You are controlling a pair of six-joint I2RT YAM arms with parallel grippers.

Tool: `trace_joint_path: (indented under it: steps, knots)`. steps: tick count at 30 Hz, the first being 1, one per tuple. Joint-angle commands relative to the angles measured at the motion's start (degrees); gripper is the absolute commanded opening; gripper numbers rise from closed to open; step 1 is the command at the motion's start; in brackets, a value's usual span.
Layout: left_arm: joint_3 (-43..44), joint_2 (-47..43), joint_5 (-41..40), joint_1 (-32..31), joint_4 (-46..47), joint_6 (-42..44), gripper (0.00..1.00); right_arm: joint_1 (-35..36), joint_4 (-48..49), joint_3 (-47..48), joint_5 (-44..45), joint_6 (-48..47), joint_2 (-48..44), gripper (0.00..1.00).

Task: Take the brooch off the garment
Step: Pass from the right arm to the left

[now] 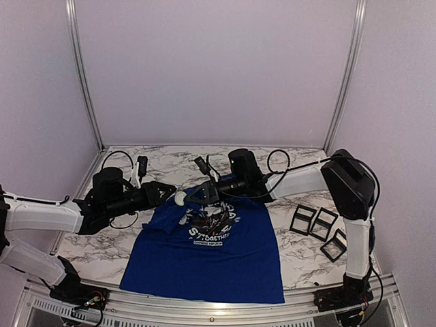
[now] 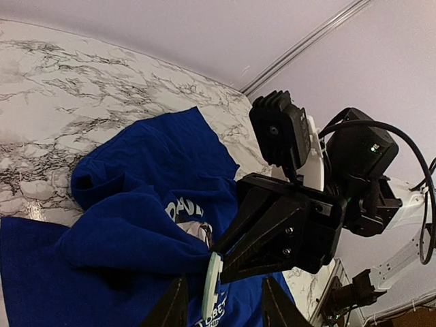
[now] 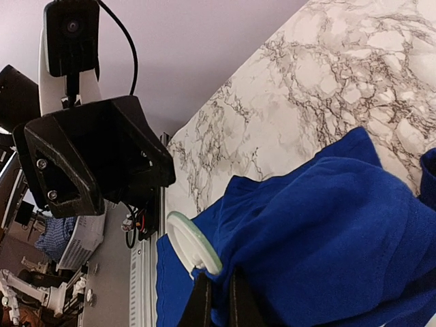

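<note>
Brooch (image 3: pixel 194 244) not off yet, by the look of it: it sits on a raised fold of shirt (image 1: pixel 204 262) mid-desk (image 1: pixel 293 163). Right pincer (image 3: pixel 219 308) is clamped on that fold. Left pincer (image 2: pixel 224 303) gapes around the brooch, gripping nothing. Pulling it free is still to do.
</note>
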Motion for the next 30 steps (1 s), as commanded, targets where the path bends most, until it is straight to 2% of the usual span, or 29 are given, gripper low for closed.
trace_joint_path:
  steps: [1,5,16,23,30]
  knots:
    - [5.95,-0.94,7.39,0.90,-16.57,7.65,0.39,-0.21,-7.24,3.74,-1.21,-7.26,-1.34,0.00]
    - [11.59,0.33,8.64,1.24,-26.69,11.82,0.39,-0.19,-11.86,5.10,-0.99,-11.87,-1.74,0.00]
    - [21.57,4.71,8.33,1.69,-44.20,20.71,0.35,-0.13,-19.48,7.22,0.65,-19.23,-2.62,0.00]
    - [23.86,8.13,10.28,1.69,-46.42,22.42,0.33,-0.12,-19.93,7.09,0.52,-19.89,-2.80,0.00]
    - [24.51,11.13,12.50,1.69,-44.23,21.90,0.25,0.05,-20.30,7.21,0.58,-20.27,-2.83,0.00]
